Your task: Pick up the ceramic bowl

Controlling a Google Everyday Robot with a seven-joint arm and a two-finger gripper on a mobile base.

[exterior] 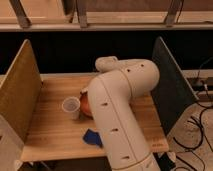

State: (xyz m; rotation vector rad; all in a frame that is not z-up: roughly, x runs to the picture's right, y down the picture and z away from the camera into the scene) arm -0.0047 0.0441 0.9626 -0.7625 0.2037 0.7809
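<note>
The wooden table (55,130) fills the middle of the camera view, walled by a tan panel (20,90) at nine o'clock and a dark panel (167,85) at three o'clock. The white arm (117,115) rises from six o'clock and bends over the tabletop, covering much of its centre. The ceramic bowl (86,104) lies just left of the arm's forearm, near the table's middle; only a sliver of its orange-red side shows, the rest hidden behind the arm. The translucent plastic cup (70,107) stands upright at the bowl's nine o'clock, just beside it, perhaps touching. A small blue object (92,136) lies flat at the bowl's six o'clock, partly under the arm.

The gripper (89,94) sits at the arm's far end, right over the bowl's twelve o'clock edge, almost wholly hidden by the arm. I cannot tell how wide it stands, nor whether it touches the bowl.

By my judgement the step in hand is the reach and grasp: the bowl rests on the table. The next move calls for closing on the rim without knocking the cup, then lifting straight up.
</note>
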